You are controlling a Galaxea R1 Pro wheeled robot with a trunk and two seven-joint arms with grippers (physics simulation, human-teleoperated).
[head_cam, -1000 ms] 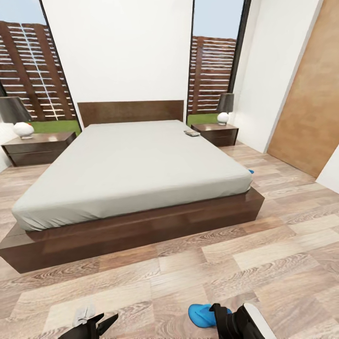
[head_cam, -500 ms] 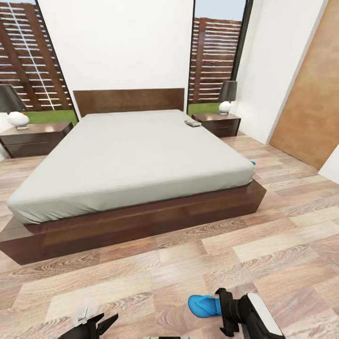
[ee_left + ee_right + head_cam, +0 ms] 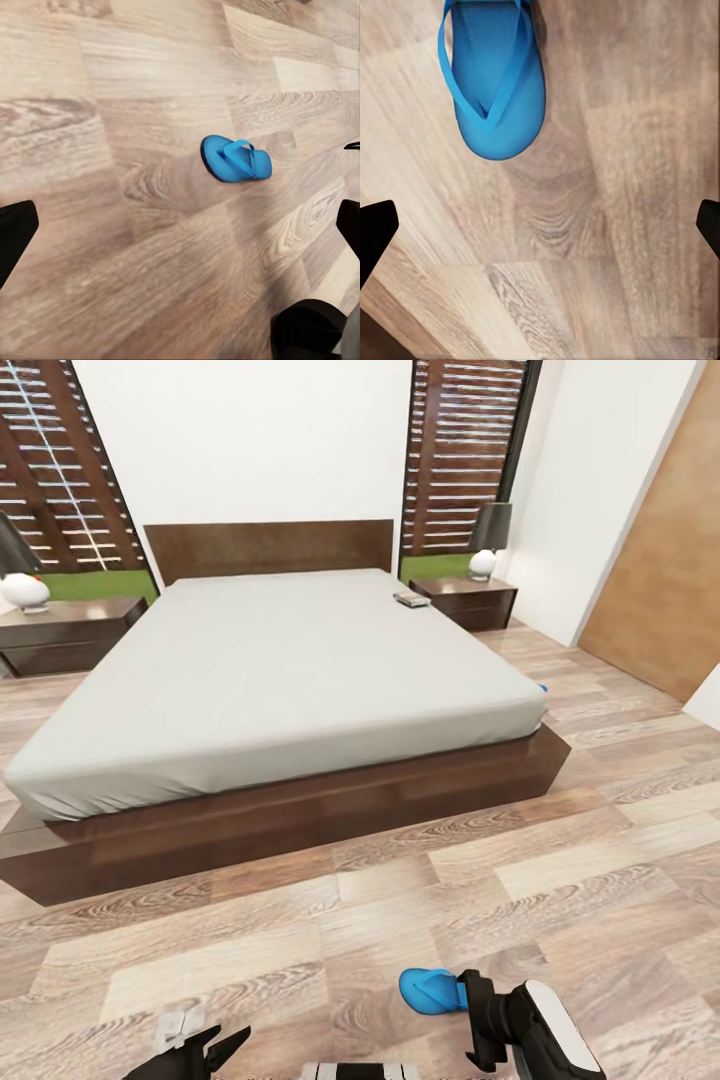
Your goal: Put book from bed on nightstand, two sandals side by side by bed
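Note:
The bed (image 3: 270,670) with its pale mattress spans the middle of the head view. The book (image 3: 409,599) lies on the mattress near its far right corner, close to the right nightstand (image 3: 466,601). A second nightstand (image 3: 66,630) stands at the bed's left. One blue sandal (image 3: 430,990) lies on the floor just ahead of my right gripper (image 3: 482,1020). That sandal (image 3: 495,82) sits beyond the wide-open right gripper (image 3: 540,225). The left gripper (image 3: 180,229) is open too, with the sandal (image 3: 236,159) apart from it. A blue sliver of the other sandal (image 3: 541,687) peeks out beside the bed's right side.
Lamps stand on both nightstands, the right lamp (image 3: 487,540) near the tall window. A wooden door panel (image 3: 660,580) lines the right wall. Plank floor (image 3: 600,830) stretches between me and the bed's foot and along its right side.
The whole head view has shifted, so the camera moved: the bed sits higher and looks nearer. More of my right arm shows. The near sandal stays on the floor by the right gripper.

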